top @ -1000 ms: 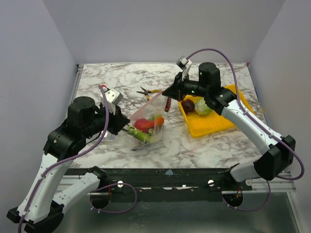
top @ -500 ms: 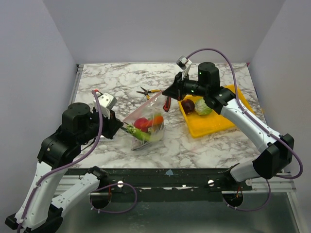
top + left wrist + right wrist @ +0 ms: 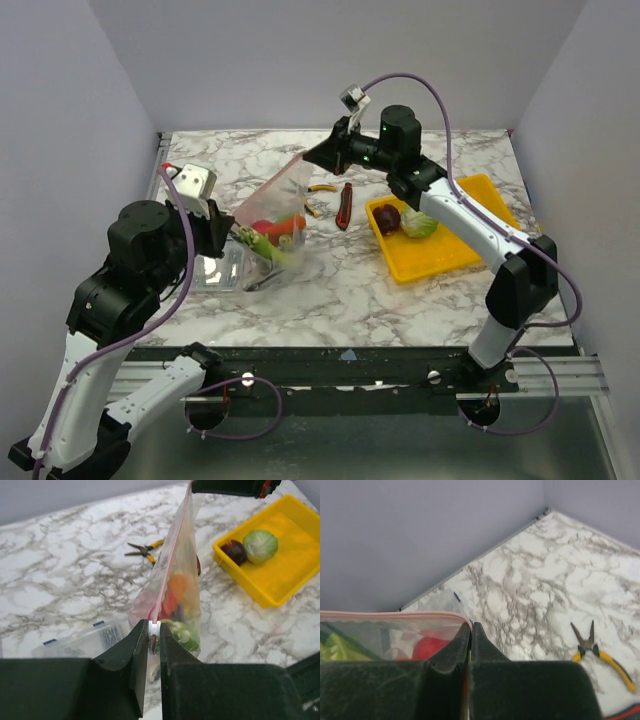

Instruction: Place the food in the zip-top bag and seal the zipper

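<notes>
Hanging in the air over the left side of the table (image 3: 360, 290), the bag (image 3: 275, 200) is pulled tight between the two claws. Red, orange and green food (image 3: 275, 230) is bunched in its low end. The pink zipper (image 3: 170, 560) runs straight along the top edge. The left claw (image 3: 154, 632) is closed on its near end, and the right claw (image 3: 308, 155) is closed on the far top corner of the bag. I cannot tell if the zipper is pressed shut all the way. If the arms pull any farther apart, I think the thin plastic could slip out of a claw or tear. Then the bag would drop and the food could spill. If one end dips, the food could slide to the mouth and push it open. The maroon ball (image 3: 387, 217) and the cabbage (image 3: 418, 223) sit in the yellow tray (image 3: 455, 262). Closing the bag now would leave them out. A second ago the bag sat low near the middle, just beside the tray. Now both arms have swung left and back, and the bag is higher and stretched longer. The pliers (image 3: 318, 189) and knife (image 3: 346, 205) now lie in plain sight. The clear box (image 3: 222, 270) shows under the left claw.
</notes>
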